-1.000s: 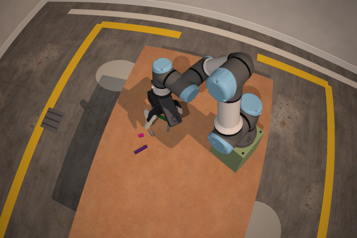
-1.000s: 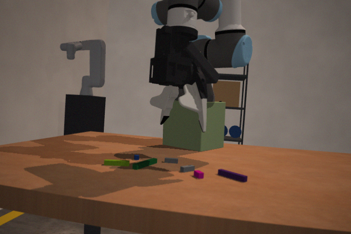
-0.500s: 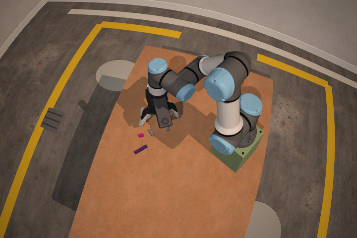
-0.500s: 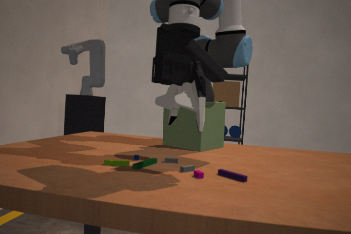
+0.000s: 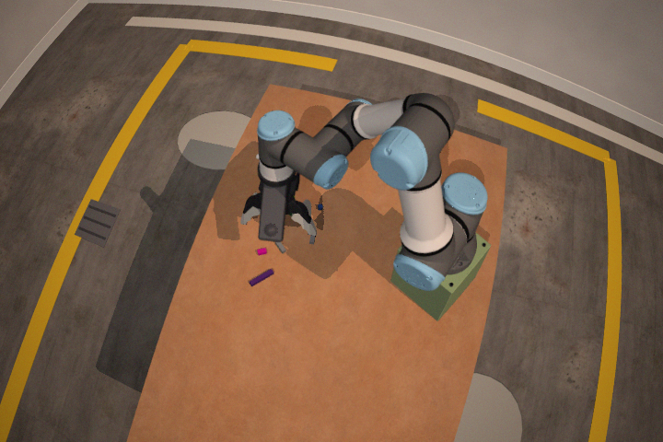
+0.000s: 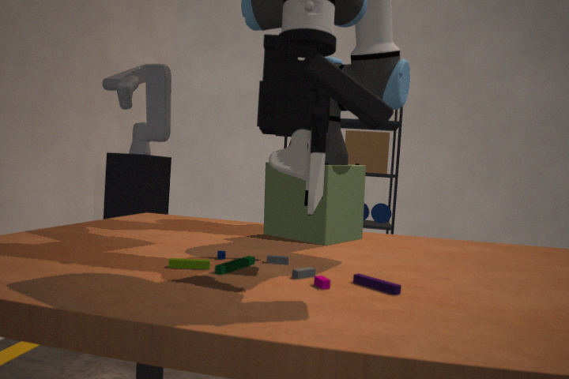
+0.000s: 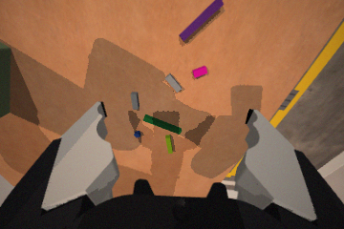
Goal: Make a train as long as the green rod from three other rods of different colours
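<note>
The green rod [image 6: 235, 264] lies flat on the table, with a lime rod [image 6: 189, 263] beside its left end and a small blue rod [image 6: 221, 254] behind them. Two grey rods [image 6: 276, 259] [image 6: 303, 272], a magenta rod [image 6: 322, 282] and a purple rod [image 6: 377, 283] lie apart to the right. In the wrist view I see the green rod [image 7: 162, 124], lime rod [image 7: 169, 143], blue rod [image 7: 137, 135], grey rods [image 7: 135, 100] [image 7: 173, 82], magenta rod [image 7: 200, 72] and purple rod [image 7: 202, 20]. My gripper [image 7: 176, 106] hangs high above the rods, open and empty.
The arm's green base block [image 6: 314, 203] stands on the table behind the rods. A second, grey robot arm [image 6: 141, 106] on a black stand and a shelf [image 6: 374, 174] are beyond the table. The table edge and a yellow floor line [image 7: 318, 67] lie past the magenta rod.
</note>
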Tool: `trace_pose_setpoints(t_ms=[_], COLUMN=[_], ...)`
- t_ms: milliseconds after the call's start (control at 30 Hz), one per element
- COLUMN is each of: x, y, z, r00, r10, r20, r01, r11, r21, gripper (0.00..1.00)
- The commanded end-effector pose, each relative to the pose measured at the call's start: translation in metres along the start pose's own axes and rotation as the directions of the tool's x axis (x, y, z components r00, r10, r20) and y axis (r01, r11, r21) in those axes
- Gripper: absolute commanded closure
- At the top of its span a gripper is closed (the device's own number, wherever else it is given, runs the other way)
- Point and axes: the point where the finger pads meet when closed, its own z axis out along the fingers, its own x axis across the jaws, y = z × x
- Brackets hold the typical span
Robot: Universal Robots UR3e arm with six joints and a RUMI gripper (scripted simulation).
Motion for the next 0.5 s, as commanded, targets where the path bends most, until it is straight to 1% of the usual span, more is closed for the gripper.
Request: trace_pose_setpoints(t_ms=[0,100,200,267,467], x=[0.014,0.023,0.032,0.032,0.048], y=[-0.005,-0.010,-0.014,-0.014,-0.023], z=[0.000,0.000,0.000,0.000,0.001], r00=[0.988,0.964,0.930,0.930,0.840], r10=[0.156,0.264,0.367,0.367,0.542], r20=[0.009,0.008,0.007,0.007,0.004], r01=[-0.155,-0.264,-0.367,-0.367,-0.542], r11=[0.988,0.964,0.930,0.930,0.840], r21=[-0.009,-0.010,-0.011,-0.011,-0.012], gripper=[0.00,0.00,0.00,0.00,0.00])
